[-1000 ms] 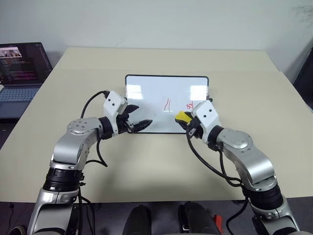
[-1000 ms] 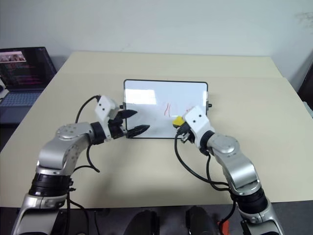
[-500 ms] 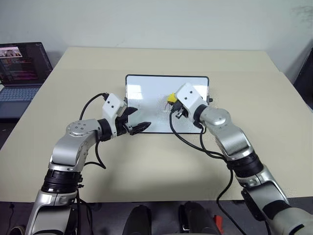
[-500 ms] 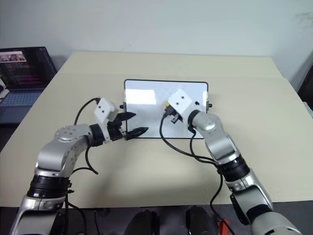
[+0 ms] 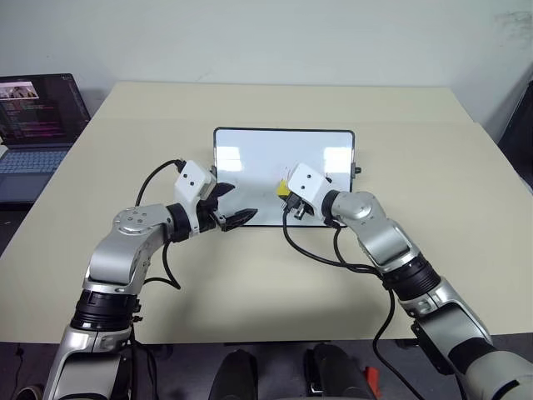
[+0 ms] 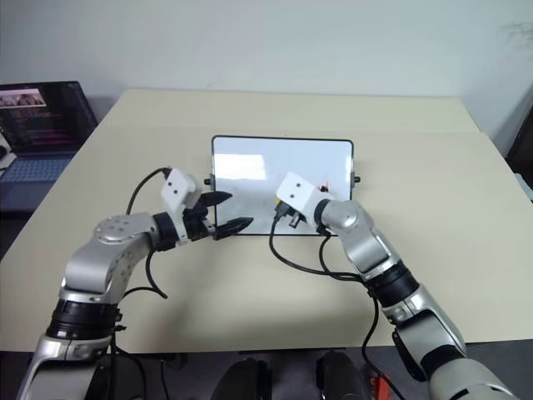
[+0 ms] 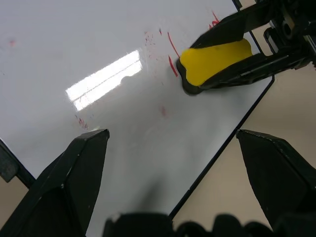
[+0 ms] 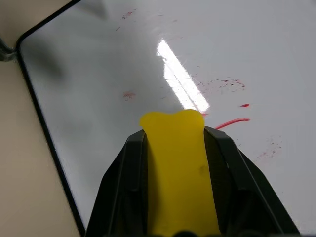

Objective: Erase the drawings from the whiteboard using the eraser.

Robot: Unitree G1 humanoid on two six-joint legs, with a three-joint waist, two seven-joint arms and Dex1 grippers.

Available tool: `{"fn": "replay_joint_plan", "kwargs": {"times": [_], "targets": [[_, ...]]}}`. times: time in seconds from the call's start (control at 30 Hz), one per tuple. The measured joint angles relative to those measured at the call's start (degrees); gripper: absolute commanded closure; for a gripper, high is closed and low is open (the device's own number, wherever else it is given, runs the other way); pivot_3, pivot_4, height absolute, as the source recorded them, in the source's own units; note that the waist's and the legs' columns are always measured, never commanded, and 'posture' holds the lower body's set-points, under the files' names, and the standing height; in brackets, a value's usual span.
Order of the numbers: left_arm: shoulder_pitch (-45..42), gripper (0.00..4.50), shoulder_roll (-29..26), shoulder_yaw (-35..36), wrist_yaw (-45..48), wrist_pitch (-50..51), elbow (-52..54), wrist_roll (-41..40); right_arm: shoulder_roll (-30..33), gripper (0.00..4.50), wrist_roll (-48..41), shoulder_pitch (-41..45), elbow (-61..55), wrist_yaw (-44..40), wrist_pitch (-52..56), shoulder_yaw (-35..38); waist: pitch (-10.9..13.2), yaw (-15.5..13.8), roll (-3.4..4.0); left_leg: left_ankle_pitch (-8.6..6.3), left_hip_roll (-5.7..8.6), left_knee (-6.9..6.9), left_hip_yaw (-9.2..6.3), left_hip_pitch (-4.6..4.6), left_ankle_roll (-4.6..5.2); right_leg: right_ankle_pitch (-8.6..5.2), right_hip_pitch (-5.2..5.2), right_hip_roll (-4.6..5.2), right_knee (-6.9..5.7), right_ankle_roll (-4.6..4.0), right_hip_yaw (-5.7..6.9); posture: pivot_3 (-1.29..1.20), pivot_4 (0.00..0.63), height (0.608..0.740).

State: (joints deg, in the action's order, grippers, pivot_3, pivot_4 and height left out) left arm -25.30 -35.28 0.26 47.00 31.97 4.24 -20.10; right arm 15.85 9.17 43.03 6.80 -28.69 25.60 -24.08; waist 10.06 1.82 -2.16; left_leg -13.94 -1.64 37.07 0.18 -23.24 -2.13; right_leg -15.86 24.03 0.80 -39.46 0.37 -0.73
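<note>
The whiteboard (image 5: 250, 162) stands upright on the middle of the table. My right gripper (image 5: 286, 190) is shut on the yellow eraser (image 8: 175, 163), whose dark underside rests against the board's middle. Thin red strokes of the drawings (image 7: 171, 54) show just beside the eraser (image 7: 215, 61), with faint red smears around them. Another red mark (image 6: 326, 186) sits to the right of the gripper. My left gripper (image 5: 233, 204) stands open in front of the board's lower left corner, its fingers (image 7: 74, 182) spread wide with nothing between them.
An open laptop (image 5: 37, 117) sits at the table's far left edge. A small black knob (image 5: 358, 171) sticks out of the board's right side. Bare tan table (image 5: 433, 167) surrounds the board. Black cables hang under both wrists.
My right gripper carried the eraser from the board's lower right part up and left to its middle, then slightly lower. The left gripper has stayed put.
</note>
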Motion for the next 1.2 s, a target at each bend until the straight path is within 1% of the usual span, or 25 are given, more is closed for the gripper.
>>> {"fn": "replay_joint_plan", "kwargs": {"times": [0.13, 0.23, 0.33, 0.47, 0.57, 0.73, 0.83, 0.9, 1.0, 1.1, 1.2], "targets": [[0.1, 0.00, 0.0, 0.0, 0.0, 0.0, 0.5, 0.0, -0.9, 3.25, 2.6, 4.1, 6.2, 6.8, -3.8, 2.9, 0.0, 0.0, 0.00, 0.03, 0.01, 0.01, 0.03, 0.37, 0.00, 0.04, -0.28, -0.01, -0.14, -0.04, -0.04, 0.00, 0.150, 0.740], [0.4, 0.00, 0.0, 0.0, 0.0, 0.0, 0.9, -0.1, -0.9, 3.25, 3.2, 5.2, 7.9, 7.7, -4.8, 4.4, 0.0, 0.0, 0.00, 0.03, -0.02, -0.01, 0.01, 0.50, 0.00, 0.04, -0.45, -0.07, -0.07, -0.04, -0.02, 0.00, 0.150, 0.740], [0.7, 0.00, 0.0, 0.0, -0.1, 0.1, 1.0, -0.1, -0.9, 3.25, 3.1, 4.6, 7.2, 4.6, -5.1, 3.3, 0.0, 0.0, -0.01, 0.02, -0.03, -0.02, 0.01, 0.48, 0.01, 0.04, -0.46, -0.07, 0.00, -0.04, -0.03, 0.00, 0.150, 0.740], [0.7, 0.00, 0.0, 0.0, -0.1, 0.1, 1.3, -0.2, -0.6, 3.25, 3.2, 1.4, 4.1, -2.1, -4.6, -0.9, 0.0, 0.1, -0.02, 0.02, -0.05, -0.02, 0.01, 0.49, 0.02, 0.04, -0.47, -0.07, 0.03, -0.04, -0.04, 0.00, 0.150, 0.740], [0.8, 0.00, 0.0, 0.0, 0.0, 0.1, 1.4, -0.2, -0.7, 3.25, 4.0, 0.7, 3.5, -3.5, -4.1, -2.4, 0.0, 0.1, -0.02, 0.02, -0.04, 0.00, -0.02, 0.51, 0.02, 0.04, -0.50, -0.07, -0.01, -0.04, -0.02, 0.00, 0.150, 0.740], [0.9, 0.00, 0.0, 0.0, 0.0, 0.2, 1.9, -0.2, -2.2, 3.25, 7.3, 3.3, 7.2, 4.1, -6.7, -1.2, 0.0, 0.0, -0.02, 0.05, -0.03, 0.03, -0.01, 0.56, 0.02, 0.05, -0.51, -0.07, -0.08, -0.04, -0.03, 0.00, 0.150, 0.740], [1.0, 0.00, 0.0, 0.0, 0.0, 0.3, 2.0, -0.2, -2.2, 3.25, 8.1, 4.9, 8.9, 6.3, -7.8, 0.4, 0.0, 0.0, -0.02, 0.05, -0.04, 0.00, -0.01, 0.54, 0.01, 0.05, -0.51, -0.07, -0.02, -0.04, -0.02, 0.00, 0.150, 0.740], [1.0, 0.00, 0.0, 0.0, 0.0, 0.3, 2.0, -0.2, -2.2, 3.25, 8.2, 5.0, 8.9, 5.7, -7.8, 0.3, 0.0, 0.0, -0.02, 0.04, -0.04, -0.01, 0.00, 0.54, 0.02, 0.05, -0.52, -0.07, 0.00, -0.04, -0.04, 0.00, 0.150, 0.740], [1.0, 0.00, 0.0, 0.0, 0.0, 0.4, 2.0, -0.2, -1.8, 3.25, 8.1, 4.1, 7.6, 1.4, -7.4, -0.9, 0.0, 0.0, -0.02, 0.04, -0.04, -0.02, 0.00, 0.54, 0.03, 0.05, -0.52, -0.07, 0.03, -0.04, -0.03, 0.00, 0.150, 0.740], [1.0, 0.00, 0.0, 0.0, -0.1, 0.5, 2.1, -0.2, -1.1, 3.25, 8.1, 1.3, 4.6, -4.1, -6.2, -3.4, 0.0, 0.0, -0.03, 0.04, -0.04, -0.02, -0.02, 0.57, 0.03, 0.05, -0.55, -0.07, 0.02, -0.04, -0.02, 0.00, 0.150, 0.740], [1.1, 0.00, 0.0, 0.0, -0.1, 0.5, 2.1, -0.2, -1.2, 3.25, 8.2, 0.5, 4.5, -4.7, -6.0, -4.4, 0.0, 0.0, -0.03, 0.05, -0.04, 0.00, -0.02, 0.66, 0.04, 0.05, -0.62, -0.07, -0.01, -0.03, -0.02, 0.00, 0.150, 0.740]]}}
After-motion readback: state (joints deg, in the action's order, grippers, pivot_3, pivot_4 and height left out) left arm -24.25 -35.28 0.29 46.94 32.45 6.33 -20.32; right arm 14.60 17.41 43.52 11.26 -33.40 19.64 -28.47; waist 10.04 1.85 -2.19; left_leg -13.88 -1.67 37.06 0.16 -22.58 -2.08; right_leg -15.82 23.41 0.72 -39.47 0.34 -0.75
